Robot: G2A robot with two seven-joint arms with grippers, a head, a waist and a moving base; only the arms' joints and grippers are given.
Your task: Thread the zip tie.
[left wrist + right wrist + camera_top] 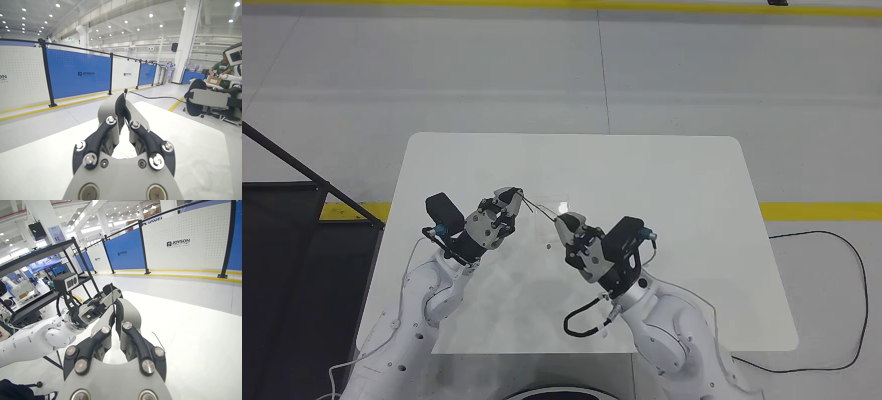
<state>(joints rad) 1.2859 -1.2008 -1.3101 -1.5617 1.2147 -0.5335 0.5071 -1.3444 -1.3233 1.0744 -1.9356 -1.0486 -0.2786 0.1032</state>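
Left gripper [123,103] pinched shut on the thin black plastic zip tie [112,294], head end poking above the pads. Right gripper [116,308] clamps the strap. Tie held above the flat white table [682,200]. Best approach: steady the head, square the tail to the slot, feed slowly.

Grey smooth floor [442,60] with yellow tape lines [822,211]; blue-and-white perforated barrier panels [75,75]; black metal shelving rack [47,251]; round ceiling downlights [151,15].

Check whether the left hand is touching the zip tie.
Touching. The left wrist view shows the left hand shut on the zip tie, its strap pinched between the pads and its head poking out beyond them.
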